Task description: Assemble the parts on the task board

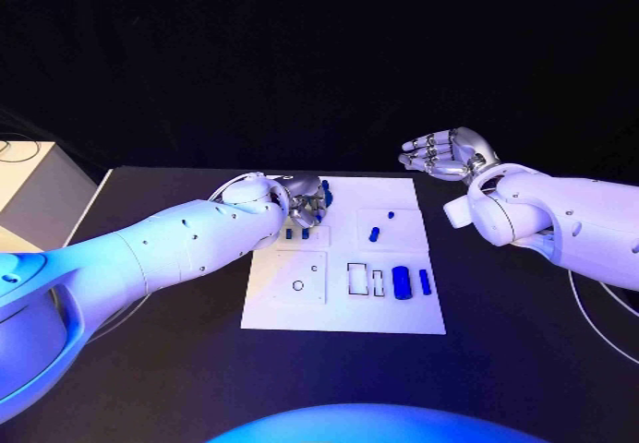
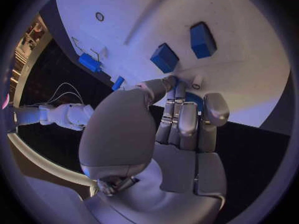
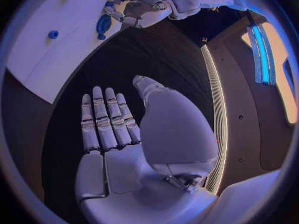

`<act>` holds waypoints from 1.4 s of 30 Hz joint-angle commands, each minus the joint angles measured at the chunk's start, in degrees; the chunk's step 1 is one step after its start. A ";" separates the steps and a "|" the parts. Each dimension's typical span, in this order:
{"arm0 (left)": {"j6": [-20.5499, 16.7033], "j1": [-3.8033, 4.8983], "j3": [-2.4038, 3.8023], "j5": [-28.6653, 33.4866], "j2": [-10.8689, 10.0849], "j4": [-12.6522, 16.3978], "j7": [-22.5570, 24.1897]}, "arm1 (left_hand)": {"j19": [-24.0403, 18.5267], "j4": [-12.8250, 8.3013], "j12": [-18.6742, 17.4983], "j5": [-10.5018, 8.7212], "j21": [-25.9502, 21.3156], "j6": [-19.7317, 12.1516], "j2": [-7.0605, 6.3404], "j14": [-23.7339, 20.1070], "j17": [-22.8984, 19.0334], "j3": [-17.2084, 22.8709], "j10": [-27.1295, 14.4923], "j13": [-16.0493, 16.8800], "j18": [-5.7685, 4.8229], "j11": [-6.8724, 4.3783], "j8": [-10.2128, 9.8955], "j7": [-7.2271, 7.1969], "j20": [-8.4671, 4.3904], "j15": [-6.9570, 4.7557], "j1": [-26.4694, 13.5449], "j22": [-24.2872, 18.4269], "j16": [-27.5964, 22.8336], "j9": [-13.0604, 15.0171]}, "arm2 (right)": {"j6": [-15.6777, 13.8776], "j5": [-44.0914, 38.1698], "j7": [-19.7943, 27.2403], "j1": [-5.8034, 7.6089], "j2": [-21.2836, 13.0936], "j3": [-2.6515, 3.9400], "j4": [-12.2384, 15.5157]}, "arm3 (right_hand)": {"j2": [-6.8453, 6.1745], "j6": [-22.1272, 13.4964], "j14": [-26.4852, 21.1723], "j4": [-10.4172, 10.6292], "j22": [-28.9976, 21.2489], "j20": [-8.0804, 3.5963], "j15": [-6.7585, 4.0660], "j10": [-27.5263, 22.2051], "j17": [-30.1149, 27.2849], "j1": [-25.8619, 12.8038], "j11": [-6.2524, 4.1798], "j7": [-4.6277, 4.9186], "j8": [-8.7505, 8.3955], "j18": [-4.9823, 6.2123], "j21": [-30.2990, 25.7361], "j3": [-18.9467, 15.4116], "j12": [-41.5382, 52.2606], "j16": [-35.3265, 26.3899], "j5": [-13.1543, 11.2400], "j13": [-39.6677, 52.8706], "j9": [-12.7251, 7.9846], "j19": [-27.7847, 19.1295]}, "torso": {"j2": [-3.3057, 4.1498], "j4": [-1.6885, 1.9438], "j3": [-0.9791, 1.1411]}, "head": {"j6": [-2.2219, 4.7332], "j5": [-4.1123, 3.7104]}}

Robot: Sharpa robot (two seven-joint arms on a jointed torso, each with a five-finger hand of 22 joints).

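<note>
Left hand [image 1: 298,201]: we hold it at the task board's [image 1: 340,314] far edge, fingers curled onto a blue part [image 2: 194,100]; we should seat it squarely. Right hand [image 1: 451,153]: wide, empty, off the surface.

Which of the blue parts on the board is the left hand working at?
The blue part at the board's far-left corner, under the left hand's fingers. The other blue parts lie clear of both hands.
</note>
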 commanded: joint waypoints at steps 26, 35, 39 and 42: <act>-3.71 -0.34 2.89 5.92 -6.21 7.17 0.28 | -0.32 -0.87 -2.05 -0.04 -0.09 1.31 1.32 0.26 -0.87 0.65 1.33 0.13 -0.61 0.14 -0.79 0.23 -0.07 -0.06 -1.25 -0.44 0.03 0.69 | 0.42 -0.18 0.70 0.01 -0.22 0.04 -0.01 | 0.37 0.56 0.10 -0.08 -0.07 0.05 -0.07 0.60 -0.15 0.03 -0.10 2.51 -0.14 0.16 -0.36 0.25 -0.12 -0.12 0.37 0.00 -0.01 -0.56 | -0.13 0.21 0.03 | 0.46 -0.09; -3.63 -0.36 4.36 6.14 -9.36 9.77 0.61 | -0.06 -0.97 -2.24 -0.05 0.13 1.41 1.32 0.23 -0.88 0.66 1.47 0.12 -0.70 0.17 -0.90 0.27 -0.06 -0.02 -1.30 -0.07 0.01 0.74 | 0.42 -0.18 0.71 0.01 -0.42 0.04 0.03 | 0.37 0.56 0.10 -0.08 -0.07 0.05 -0.07 0.60 -0.15 0.03 -0.10 2.51 -0.14 0.16 -0.36 0.25 -0.12 -0.12 0.37 0.00 -0.01 -0.56 | -0.14 0.37 -0.04 | 0.53 -0.01; -2.98 -0.37 4.55 6.15 -10.00 9.89 0.45 | -0.10 -0.99 -2.26 -0.05 0.11 1.45 1.32 0.22 -0.91 0.65 1.52 0.13 -0.69 0.17 -0.90 0.28 -0.06 -0.02 -1.30 -0.12 0.00 0.75 | 0.47 -0.18 0.70 0.01 -0.45 0.04 0.03 | 0.35 0.58 0.01 -0.11 -0.06 0.05 -0.05 0.60 -0.21 0.01 -0.10 2.50 -0.16 0.16 -0.35 0.30 -0.15 -0.18 0.37 -0.02 -0.03 -0.52 | -0.16 0.32 0.03 | 0.51 0.10; -2.28 -0.37 4.61 6.02 -10.21 9.64 0.24 | -0.09 -0.99 -2.27 -0.05 0.12 1.46 1.32 0.18 -1.02 0.65 1.54 0.13 -0.70 0.17 -0.91 0.28 -0.06 -0.02 -1.31 -0.10 -0.03 0.76 | 0.48 -0.18 0.70 0.01 -0.47 0.04 0.04 | 0.35 0.58 0.01 -0.11 -0.06 0.05 -0.05 0.60 -0.21 0.01 -0.10 2.50 -0.16 0.16 -0.35 0.30 -0.15 -0.18 0.37 -0.02 -0.03 -0.52 | -0.15 0.29 0.09 | 0.51 0.17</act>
